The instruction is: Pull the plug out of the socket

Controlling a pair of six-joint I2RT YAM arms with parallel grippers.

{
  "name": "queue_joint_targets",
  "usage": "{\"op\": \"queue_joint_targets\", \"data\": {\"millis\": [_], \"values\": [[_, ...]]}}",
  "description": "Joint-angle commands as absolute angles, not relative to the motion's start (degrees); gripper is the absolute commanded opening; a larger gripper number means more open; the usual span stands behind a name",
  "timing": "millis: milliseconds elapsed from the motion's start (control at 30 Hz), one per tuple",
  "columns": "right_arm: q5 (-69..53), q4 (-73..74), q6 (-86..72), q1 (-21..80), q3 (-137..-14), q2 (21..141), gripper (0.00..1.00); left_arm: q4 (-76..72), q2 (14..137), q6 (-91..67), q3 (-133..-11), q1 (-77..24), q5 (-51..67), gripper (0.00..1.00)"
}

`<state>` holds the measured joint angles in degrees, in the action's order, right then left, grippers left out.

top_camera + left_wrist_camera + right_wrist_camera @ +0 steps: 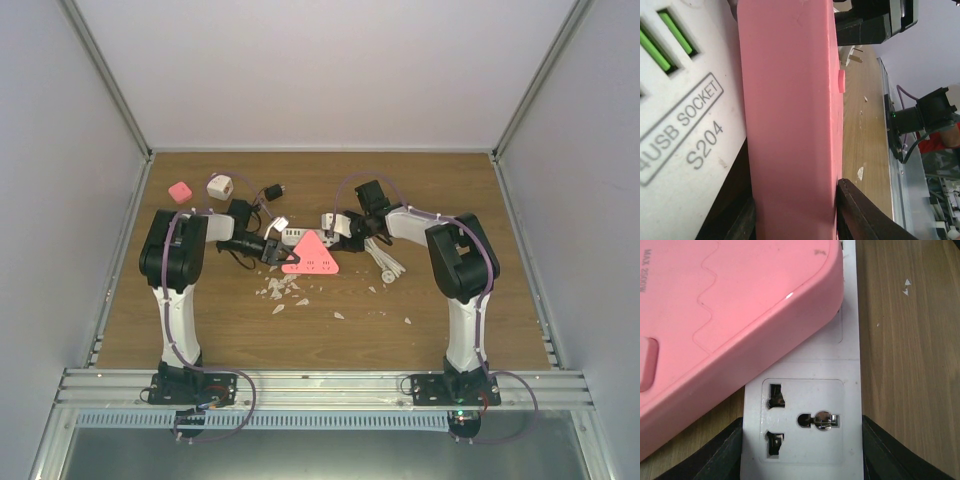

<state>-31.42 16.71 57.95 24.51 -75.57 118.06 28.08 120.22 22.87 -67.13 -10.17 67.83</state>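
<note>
The pink triangular plug [310, 258] sits across the white socket strip [847, 365] and covers the middle of its face. The left gripper [795, 220] is closed on the plug's body, with one jaw pressed on each side of it. The right gripper [802, 457] clamps the strip just beside its free outlet [802, 420]. I judge that both grasps are made and the pull itself is the step in hand. Whether the pins are already out of the strip, I cannot tell. The next move asks the left arm to draw the plug straight away from the strip's face while the right arm holds the strip firm.
</note>
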Motion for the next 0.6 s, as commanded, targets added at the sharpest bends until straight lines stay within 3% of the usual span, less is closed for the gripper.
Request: {"op": "queue_joint_targets", "data": {"millis": [0,333,567], "values": [[-29.74,22.67,57.63,23.97,-75.32,119.27,0.27,24.33,116.54,27.03,-67.68,-11.81,65.67,0.18],[-29.79,23.80,58.60,23.43,-76.32,120.19,0.24,26.01,115.66,30.51,-70.29,-12.22,58.82,0.14],[-29.82,24.23,58.71,23.27,-76.55,120.42,0.24,28.63,117.61,31.46,-71.98,-11.90,60.85,0.14]]}}
